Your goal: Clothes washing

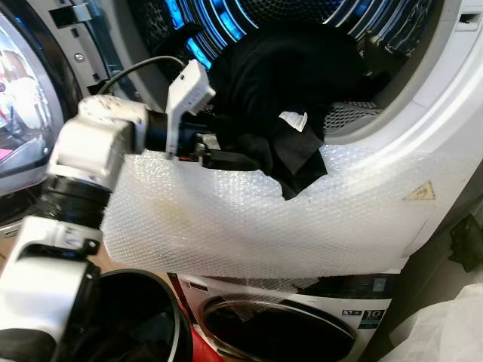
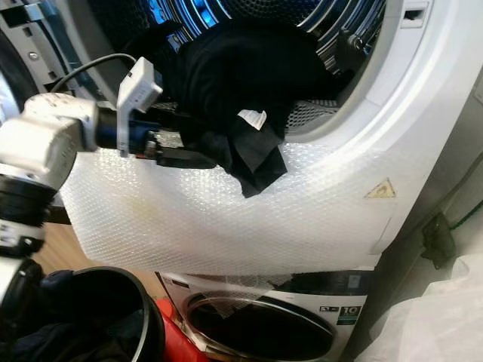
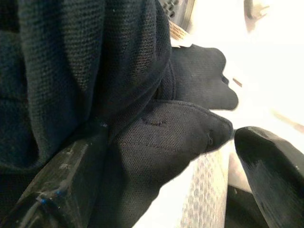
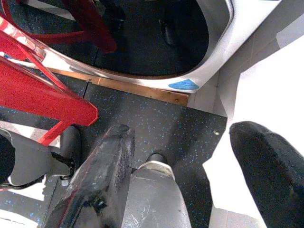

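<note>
My left gripper, fingers spread, reaches into the black garment at the drum mouth; garment lies straight ahead.

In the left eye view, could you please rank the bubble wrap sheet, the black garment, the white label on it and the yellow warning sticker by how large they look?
1. bubble wrap sheet
2. black garment
3. white label and yellow warning sticker: they look about alike, so I won't rank them.
</note>
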